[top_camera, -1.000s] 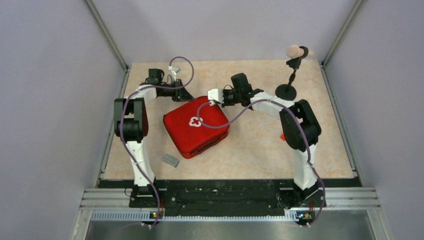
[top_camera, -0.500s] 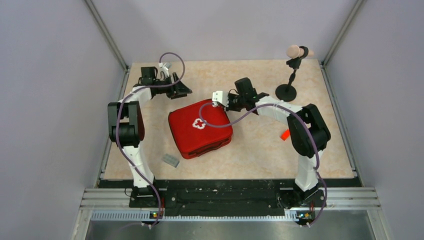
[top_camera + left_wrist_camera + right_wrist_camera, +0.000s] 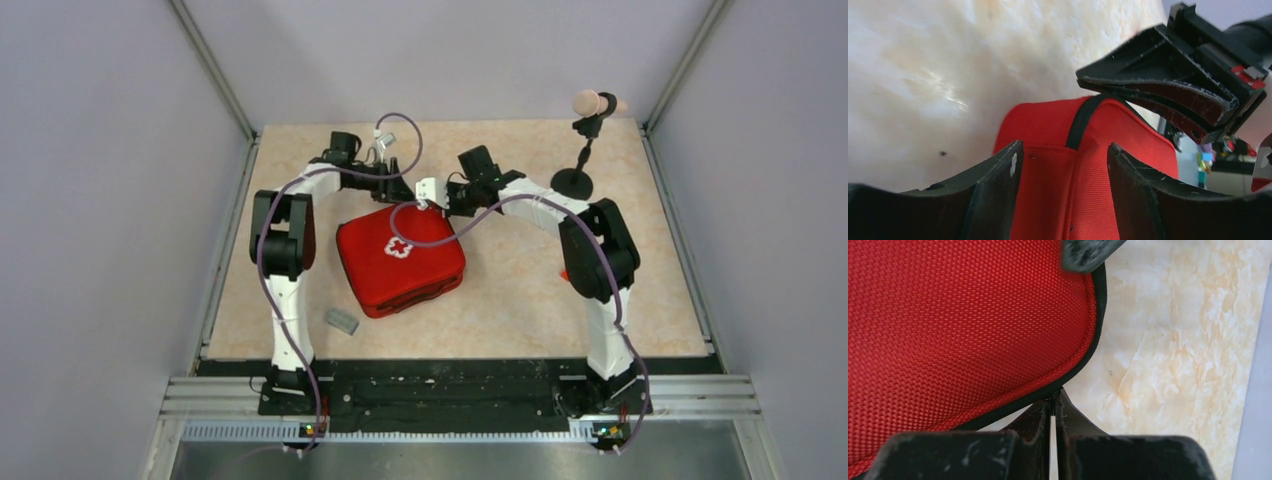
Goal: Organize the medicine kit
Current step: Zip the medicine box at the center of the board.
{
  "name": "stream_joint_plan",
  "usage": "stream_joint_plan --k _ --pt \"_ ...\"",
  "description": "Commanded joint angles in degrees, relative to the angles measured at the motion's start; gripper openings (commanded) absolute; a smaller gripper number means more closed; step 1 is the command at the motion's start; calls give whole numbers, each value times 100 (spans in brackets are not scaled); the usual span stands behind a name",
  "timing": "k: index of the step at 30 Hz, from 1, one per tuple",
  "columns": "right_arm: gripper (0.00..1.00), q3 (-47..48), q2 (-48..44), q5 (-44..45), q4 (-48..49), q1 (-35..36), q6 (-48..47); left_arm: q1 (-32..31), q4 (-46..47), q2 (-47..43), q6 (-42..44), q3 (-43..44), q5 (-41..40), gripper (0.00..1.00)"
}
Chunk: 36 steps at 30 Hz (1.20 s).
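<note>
The red medicine kit (image 3: pixel 400 258) lies zipped shut in the middle of the table, its white cross facing up. My left gripper (image 3: pixel 402 190) is at the kit's far corner, open. In the left wrist view its jaws (image 3: pixel 1064 147) straddle the red fabric (image 3: pixel 1088 170) beside a black strap without pressing on it. My right gripper (image 3: pixel 440 197) comes in from the right at the same far edge. Its tips (image 3: pixel 1054 402) are shut against the black zipper edging of the kit (image 3: pixel 958 315), and a thin dark tab shows pinched between them.
A small grey block (image 3: pixel 341 321) lies near the left arm's base. A black stand with a pink tip (image 3: pixel 585 140) is at the far right. A small orange-red piece (image 3: pixel 566 272) peeks from behind the right arm. Grey walls close in the table.
My left gripper has swung right from the far left corner to the kit's far corner and its jaws have opened. The kit slid slightly right. The right gripper stayed shut at the kit's edge.
</note>
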Motion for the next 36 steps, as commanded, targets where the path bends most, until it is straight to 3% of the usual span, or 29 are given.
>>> stream_joint_plan --k 1,8,11,14,15,18,22,29,36 --pt "0 323 66 -417 -355 57 -339 -114 -772 0 836 151 669 65" --pt "0 443 90 -373 -515 21 -515 -195 -2459 264 2219 542 888 51" --pt "0 421 -26 -474 -584 9 -610 -253 -3337 467 2991 836 873 37" --pt "0 346 -162 -694 -741 -26 -786 -257 -4333 758 3593 1266 928 5" --pt "0 306 -213 -737 -784 -31 -868 -255 -4499 839 3751 1405 920 0" --pt "0 94 -358 -604 -929 -43 -1174 -207 -4704 840 3901 1490 794 0" --pt "0 -40 -517 -372 -1223 -59 -1564 38 -4302 536 3541 1331 501 0" --pt "0 -39 -688 -12 -1511 -46 -1585 958 -1141 -756 580 -228 -271 0" --pt "0 -109 -698 -138 -1615 25 -1479 1226 488 -1183 -1137 -942 -546 0"
